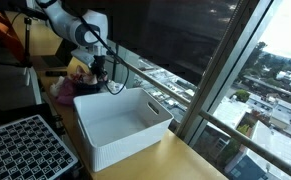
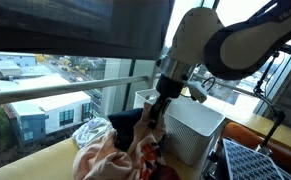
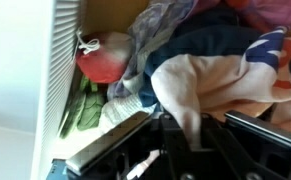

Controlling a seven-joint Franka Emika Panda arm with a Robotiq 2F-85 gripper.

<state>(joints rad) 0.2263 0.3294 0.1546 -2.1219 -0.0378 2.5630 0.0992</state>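
Black two-fingered tool (image 3: pixel 192 135) pinched a fold of cream fleece cloth (image 3: pixel 200 85), its jaws nearly together. That cloth lay on a heap of clothes (image 2: pixel 110 150) just beside a white slatted plastic bin (image 3: pixel 60 60) on the wooden counter (image 1: pixel 175 160). A red bundle with a white cord (image 3: pixel 105 58) sat near the bin wall.

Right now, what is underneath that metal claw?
A heap of clothes beside the white basket: a cream cloth, dark blue fabric, a red piece and a green one. The claw reaches into the cloth; whatever lies deeper is covered.

cream cloth (image 3: pixel 183 95), crumpled, atop clothes pile (image 2: pixel 100 150), nr white bin (image 2: pixel 195 130)
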